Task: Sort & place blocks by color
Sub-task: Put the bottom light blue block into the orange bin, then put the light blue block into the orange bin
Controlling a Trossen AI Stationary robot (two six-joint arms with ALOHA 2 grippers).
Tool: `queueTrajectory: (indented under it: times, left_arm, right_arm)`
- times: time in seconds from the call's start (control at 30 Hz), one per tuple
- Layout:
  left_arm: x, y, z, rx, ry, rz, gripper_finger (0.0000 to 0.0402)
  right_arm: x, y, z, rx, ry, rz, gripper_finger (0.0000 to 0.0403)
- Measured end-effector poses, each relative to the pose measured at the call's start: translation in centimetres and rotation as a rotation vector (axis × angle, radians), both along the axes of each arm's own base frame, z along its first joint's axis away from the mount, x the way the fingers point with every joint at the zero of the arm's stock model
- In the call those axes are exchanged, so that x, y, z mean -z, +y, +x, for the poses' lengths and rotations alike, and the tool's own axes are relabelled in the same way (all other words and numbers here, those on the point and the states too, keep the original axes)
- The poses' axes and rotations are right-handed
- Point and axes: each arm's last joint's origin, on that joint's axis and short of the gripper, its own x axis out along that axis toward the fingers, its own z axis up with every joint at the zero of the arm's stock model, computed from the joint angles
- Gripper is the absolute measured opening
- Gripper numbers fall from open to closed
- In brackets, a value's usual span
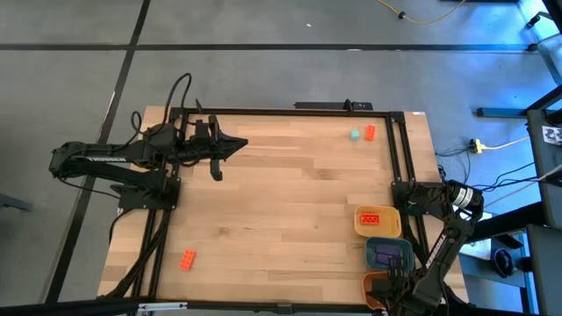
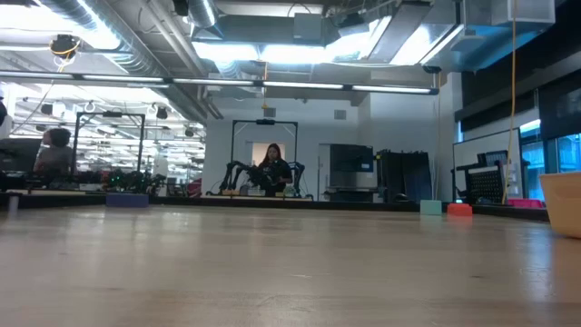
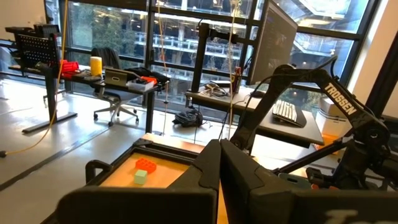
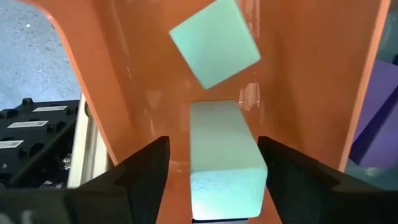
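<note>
Roughly mid-task, I'd judge. Right end effector [image 4: 211, 180] sits down in the orange tray [image 1: 376, 285] at the desk's near right corner, fingers spread wide on either side of a teal bar block [image 4: 222, 162] without touching it; a second teal cube [image 4: 214, 42] lies tilted just beyond, also in that tray. Whether the bar was just dropped or is about to be picked, can't tell. Sorted as far as visible: an orange-red block [image 1: 370, 219] in the yellow tray [image 1: 378, 233], purple in the blue-grey tray [image 1: 390, 254] between the other two. Left to do: a teal block [image 1: 355, 134] and an orange-red block [image 1: 370, 132] side by side near the far right corner, plus one orange-red block [image 1: 188, 259] near the near left corner. Left end effector [image 1: 239, 145] hovers over the far left part of the desk [image 1: 281, 211], fingers together, holding nothing. Readable text: "TROSSEN" on the right arm's link, seen in the left wrist view.
</note>
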Motion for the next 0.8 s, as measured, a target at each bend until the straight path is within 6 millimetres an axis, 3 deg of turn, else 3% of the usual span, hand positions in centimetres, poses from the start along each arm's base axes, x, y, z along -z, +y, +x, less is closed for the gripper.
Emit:
queueTrajectory:
  times: [0.2, 0.43, 0.63, 0.8]
  left_arm:
    - [0.0, 0.0, 0.0, -0.009, 0.003, 0.017, 0.0000]
    - [0.0, 0.3, 0.0, -0.027, 0.003, 0.017, 0.0000]
    - [0.0, 0.4, 0.0, -0.024, 0.003, 0.018, 0.0000]
    - [0.0, 0.4, 0.0, -0.022, 0.004, 0.018, 0.0000]
  right_arm:
    - [-1.3, 0.4, 0.2, -0.005, -0.023, 0.028, 0.0246]
    - [-5.1, -0.3, -0.2, -0.007, -0.064, 0.066, 0.0246]
    - [-9.7, -2.6, -1.0, -0.003, -0.110, 0.102, 0.0246]
    - [-14.7, -6.7, -0.3, 0.078, -0.316, 0.131, 0.0246]
